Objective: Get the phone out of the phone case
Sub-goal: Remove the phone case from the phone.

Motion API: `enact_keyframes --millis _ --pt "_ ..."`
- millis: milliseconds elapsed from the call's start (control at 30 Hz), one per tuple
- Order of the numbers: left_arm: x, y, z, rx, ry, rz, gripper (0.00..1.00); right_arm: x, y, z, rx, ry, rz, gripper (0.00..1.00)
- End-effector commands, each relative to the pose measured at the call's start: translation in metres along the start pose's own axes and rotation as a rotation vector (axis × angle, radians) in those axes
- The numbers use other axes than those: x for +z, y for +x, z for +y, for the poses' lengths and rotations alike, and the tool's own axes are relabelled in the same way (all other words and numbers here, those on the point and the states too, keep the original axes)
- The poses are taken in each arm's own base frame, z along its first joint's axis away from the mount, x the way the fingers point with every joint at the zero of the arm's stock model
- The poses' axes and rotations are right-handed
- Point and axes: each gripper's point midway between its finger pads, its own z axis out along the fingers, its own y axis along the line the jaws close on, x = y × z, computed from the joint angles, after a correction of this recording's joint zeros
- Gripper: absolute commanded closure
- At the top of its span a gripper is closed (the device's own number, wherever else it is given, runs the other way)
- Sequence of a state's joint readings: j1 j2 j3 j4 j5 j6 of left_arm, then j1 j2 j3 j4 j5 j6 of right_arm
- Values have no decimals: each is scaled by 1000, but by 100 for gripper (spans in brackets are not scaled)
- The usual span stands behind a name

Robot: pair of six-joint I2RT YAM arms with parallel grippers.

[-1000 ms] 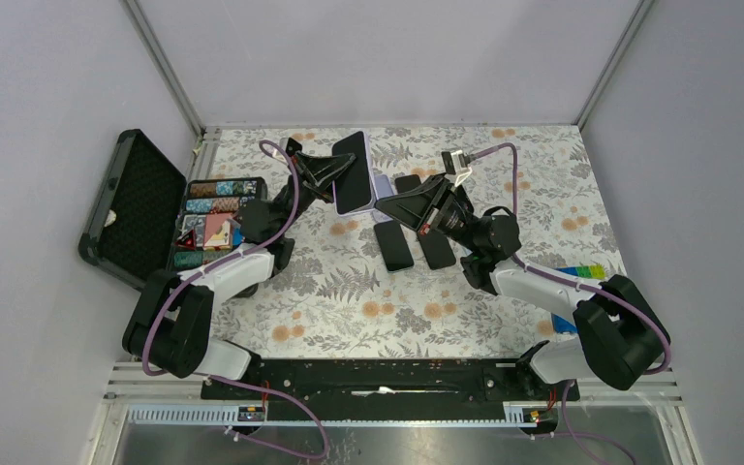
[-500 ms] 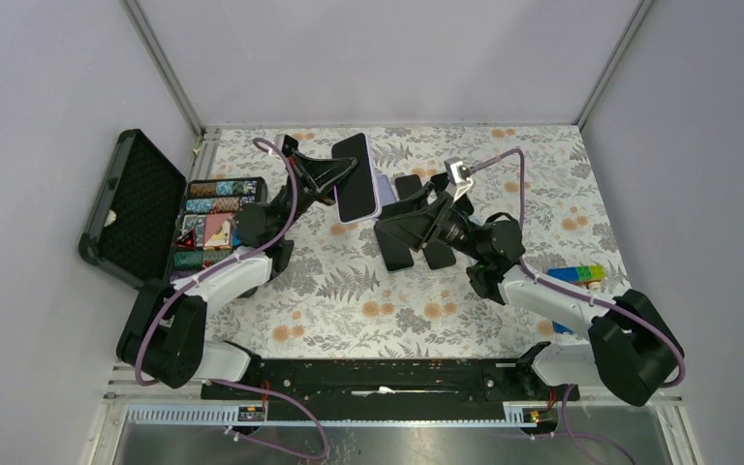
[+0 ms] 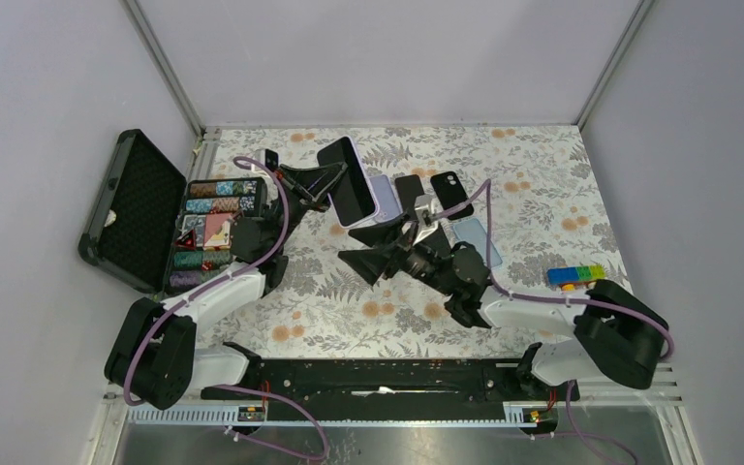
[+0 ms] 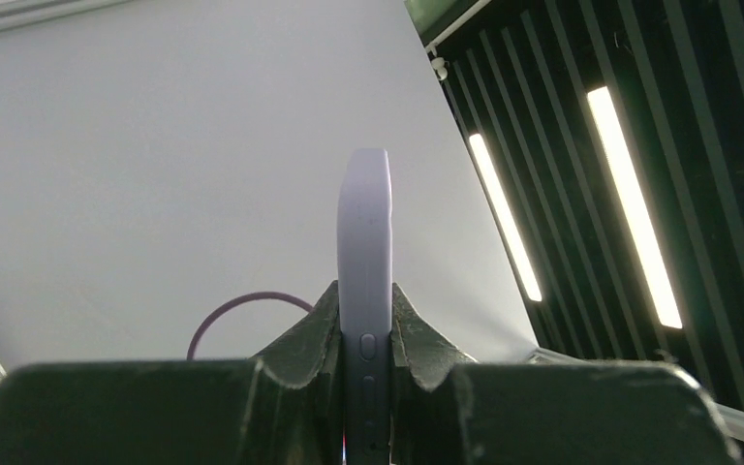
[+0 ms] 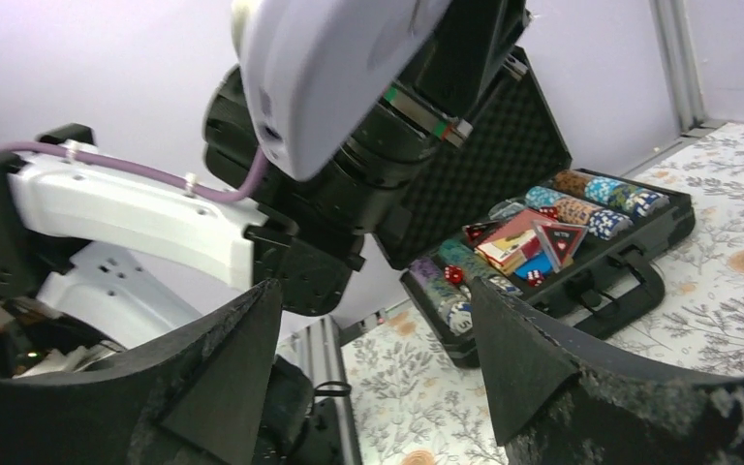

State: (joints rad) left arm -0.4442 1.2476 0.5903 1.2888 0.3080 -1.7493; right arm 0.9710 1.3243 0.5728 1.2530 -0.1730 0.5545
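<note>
Chip case [image 3: 215,231]: far left on the table [image 3: 542,184], lid thrown open, and I see rows of poker chips and some cards inside.
Left gripper [image 3: 332,184]: raised off the floral cloth, left of centre, fingers [image 4: 315,325] pinching the phone case from both sides.
Phone case [image 4: 363,242]: lavender, edge-on in my left wrist view, standing up out of the grip with its side buttons right at the pinch.
Phone [image 3: 349,182]: dark screen facing up, sitting in the case, held in the air and tilted.
Right gripper [image 3: 360,263]: nearer me than the phone and apart from it, fingers [image 5: 223,378] spread wide, nothing between them.
Loose phones [image 3: 408,190]: dark, flat on the table beyond the right arm.
Blocks [image 3: 575,275]: coloured row, far right, well apart from everything else.
</note>
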Motion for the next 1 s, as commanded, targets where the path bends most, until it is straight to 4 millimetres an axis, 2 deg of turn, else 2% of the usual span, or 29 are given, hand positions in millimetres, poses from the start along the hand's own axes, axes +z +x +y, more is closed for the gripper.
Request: enact_keyframes --millis 0,167,300,433,567,733,833,967 --pt "1 -3 -38 51 139 -43 100 17 -33 8 -127 -17 -196 23" --pt "-1 -5 -33 38 142 -57 100 21 -43 13 -128 -19 -230 27" --pt "-8 -11 -27 46 130 -102 100 20 -56 13 -142 3 -271 24" --pt "-11 -14 -28 51 134 -126 100 33 -64 14 -125 19 -269 26" --pt "-15 -14 -37 59 154 -137 100 37 -61 9 -97 29 -274 33" --pt "-18 -15 -41 36 164 -147 100 38 -55 7 -92 33 -255 48" --pt "-18 -15 -43 27 168 -145 100 38 -52 4 -108 47 -239 49" --pt "-17 -15 -42 7 165 -144 100 42 -42 -3 -118 87 -149 44"
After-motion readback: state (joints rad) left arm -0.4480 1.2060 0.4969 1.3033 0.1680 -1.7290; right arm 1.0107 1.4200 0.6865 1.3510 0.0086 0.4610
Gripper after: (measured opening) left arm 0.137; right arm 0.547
